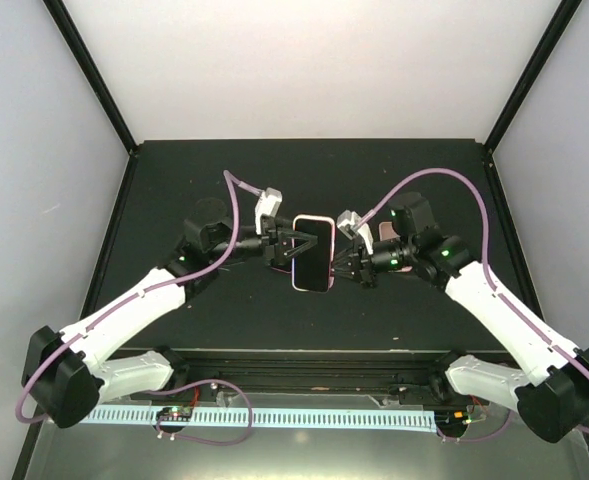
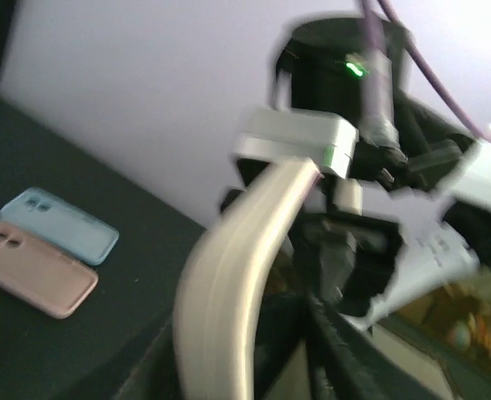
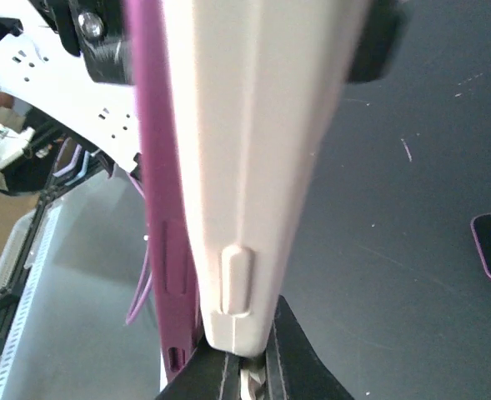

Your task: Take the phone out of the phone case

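Dark desk (image 1: 404, 310) is lying beneath both arms, which are holding the phone (image 1: 313, 250) aloft over its middle. Right tool (image 3: 242, 367) is pinching the phone's edge, nearly closed. Pale pink phone case (image 3: 163, 208) is gaping away along one side. Left tool (image 1: 280, 246) is bracketing the opposite edge; whether it is gripping, I cannot tell.

White left arm (image 1: 134, 305) and white right arm (image 1: 504, 310) angled inward, black left gripper (image 1: 289, 246) facing black right gripper (image 1: 341, 262) (above mid-counter), jaws of both clamped on one pink-cased phone (image 1: 314, 252).
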{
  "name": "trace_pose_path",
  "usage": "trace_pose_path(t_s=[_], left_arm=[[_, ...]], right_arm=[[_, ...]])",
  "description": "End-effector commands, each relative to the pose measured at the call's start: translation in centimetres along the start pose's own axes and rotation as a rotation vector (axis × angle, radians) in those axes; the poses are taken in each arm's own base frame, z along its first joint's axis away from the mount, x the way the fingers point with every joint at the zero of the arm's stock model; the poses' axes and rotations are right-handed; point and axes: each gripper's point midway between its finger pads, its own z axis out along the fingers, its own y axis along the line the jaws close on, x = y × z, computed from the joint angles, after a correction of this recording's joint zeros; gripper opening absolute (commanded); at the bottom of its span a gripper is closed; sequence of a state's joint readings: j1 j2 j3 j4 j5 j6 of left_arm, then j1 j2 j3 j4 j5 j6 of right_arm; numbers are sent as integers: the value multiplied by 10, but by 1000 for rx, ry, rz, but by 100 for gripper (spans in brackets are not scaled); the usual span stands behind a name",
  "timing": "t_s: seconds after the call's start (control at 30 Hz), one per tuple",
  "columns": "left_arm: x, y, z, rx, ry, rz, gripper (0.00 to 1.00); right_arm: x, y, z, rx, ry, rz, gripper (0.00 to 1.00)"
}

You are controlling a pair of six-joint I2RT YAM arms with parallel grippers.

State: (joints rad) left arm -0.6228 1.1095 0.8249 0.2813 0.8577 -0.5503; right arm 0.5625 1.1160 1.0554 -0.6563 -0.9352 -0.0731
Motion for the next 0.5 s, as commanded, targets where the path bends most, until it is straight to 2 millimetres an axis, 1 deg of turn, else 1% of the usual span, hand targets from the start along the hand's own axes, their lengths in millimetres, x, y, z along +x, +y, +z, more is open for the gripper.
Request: trace_pose_path(t_s=[0.0,0.07,0.1,0.17,0.23,0.27,0.3,0.37,0.47], left_arm=[[-13,73,-5,-400,-96,-103,48],[-18,91,-17,-533,-133,-114,58],[-19,98,-25,-599,-151,-116,61],[-21,106,-39,-708,-184,-95,63],[-20,113,-55,-833,-207,-73,64],[-18,113,-58,-861,-205,-56,64],[-15,114,-59,-879,-194,-39,64],[-4,110,-51,-882,-152,-5,64],[20,99,-27,-858,-51,87,60]], right_arm=[[-18,5,-4,-130,-167,-13,1],[-10,-17,-9,-84,-196,99,1],[-5,-26,-11,-57,-203,163,1],[6,-36,-13,-16,-195,245,1],[19,-41,-13,35,-168,292,1],[25,-44,-13,58,-155,315,1],[32,-48,-13,88,-140,344,1],[43,-59,-15,166,-118,406,1],[58,-80,-23,325,-93,489,1]])
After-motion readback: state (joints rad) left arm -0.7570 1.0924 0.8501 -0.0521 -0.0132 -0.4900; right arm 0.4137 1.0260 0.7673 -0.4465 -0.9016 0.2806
